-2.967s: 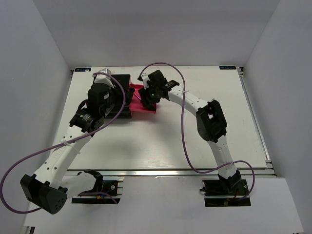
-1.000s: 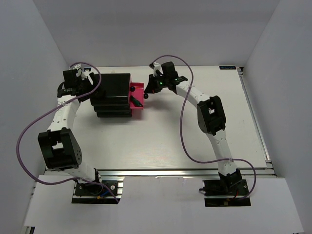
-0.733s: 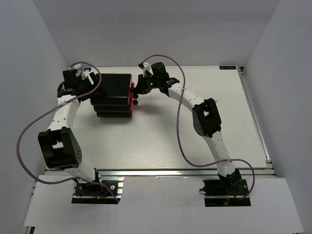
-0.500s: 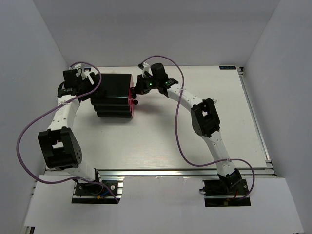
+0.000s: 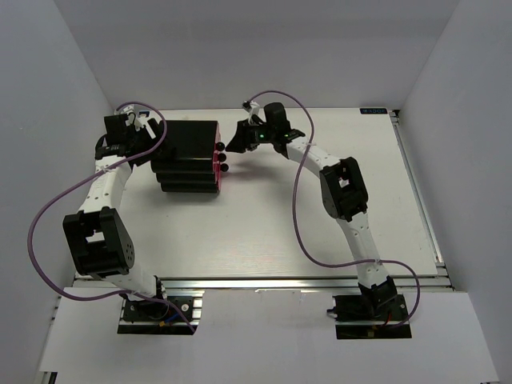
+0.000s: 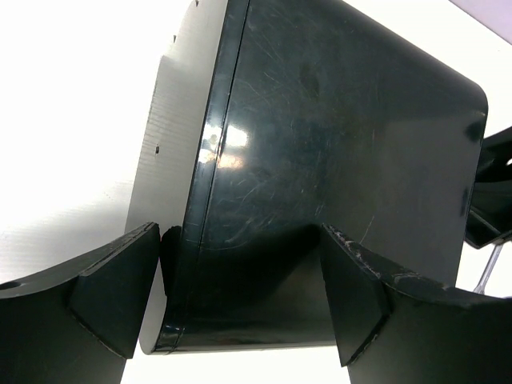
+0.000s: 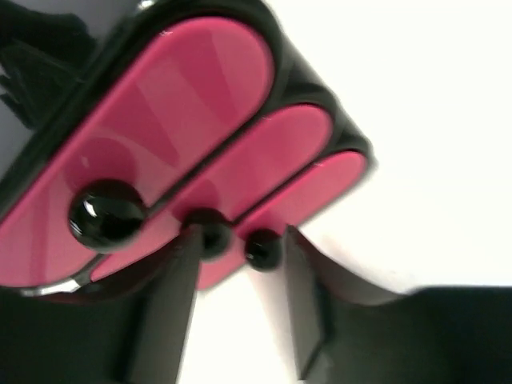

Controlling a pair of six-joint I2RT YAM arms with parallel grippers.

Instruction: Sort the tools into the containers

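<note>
The top pink drawer (image 7: pixel 152 136), open a second ago, now sits flush in the black cabinet (image 5: pixel 188 156); the right gripper (image 7: pixel 236 312) has parted off its knob (image 7: pixel 106 221), the left gripper (image 6: pixel 240 296) spread around the cabinet's rear, tools unseen, presumably stowed.

Tools unseen inside shut drawers (image 7: pixel 200 144)

The left arm is reaching to the upper left of the frame, its gripper (image 6: pixel 240 296) spreading its fingers (image 6: pixel 112 296) wide. The right arm is arching toward upper centre, its gripper (image 7: pixel 240 304) pointing left with fingers parted.
</note>
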